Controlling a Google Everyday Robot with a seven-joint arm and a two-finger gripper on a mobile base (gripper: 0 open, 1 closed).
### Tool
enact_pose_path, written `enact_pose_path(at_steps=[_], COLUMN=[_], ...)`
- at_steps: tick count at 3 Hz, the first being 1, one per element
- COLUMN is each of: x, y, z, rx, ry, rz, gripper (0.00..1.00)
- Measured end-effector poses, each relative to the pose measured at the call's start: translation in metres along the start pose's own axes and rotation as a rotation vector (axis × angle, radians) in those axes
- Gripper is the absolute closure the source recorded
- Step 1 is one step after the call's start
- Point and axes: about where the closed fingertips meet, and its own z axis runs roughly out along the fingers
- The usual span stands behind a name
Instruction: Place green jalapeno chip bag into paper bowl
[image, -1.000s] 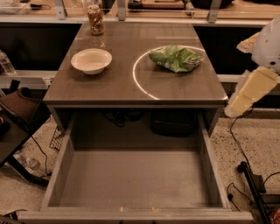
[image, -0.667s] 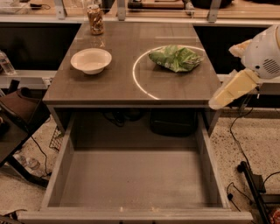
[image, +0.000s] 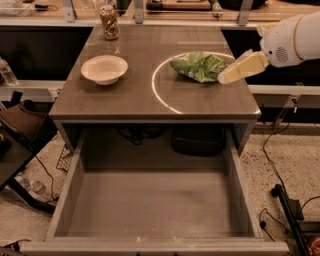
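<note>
Nearest: wide grey pull-out drawer (image: 150, 205), standing open below the front edge, its bare grey floor showing. Behind it, under the top, a dark boxy case (image: 200, 140) in shadow.

Grey-brown rectangular worktop (image: 135, 102) above. A thin pale ring of light (image: 154, 92) is drawn on its right half.

Shallow round cream-white paper bowl (image: 88, 70) sits left of centre, upright, only its own pale inner surface showing. The wrinkly green jalapeno chip bag (image: 196, 66) with whitish patches lies flat inside the ring, right of centre, well apart from the bowl.

Pale cream claw (image: 224, 76) reaches in from the right, tip at the bag's right edge, touching or just beside it. It is wide open. White rounded arm housing (image: 292, 36) behind it.

Farthest: tall brownish lidded jar (image: 109, 22) at back left, brownish contents inside.
</note>
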Motion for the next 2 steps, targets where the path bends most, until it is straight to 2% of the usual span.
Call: enact_pose_path(at_steps=[1,2], x=[0.0,-0.002], y=[0.0,-0.007], z=[0.0,0.02], rx=[0.0,-0.009], ry=[0.0,-0.018], rz=[0.0,0.016], gripper=[0.0,0.0])
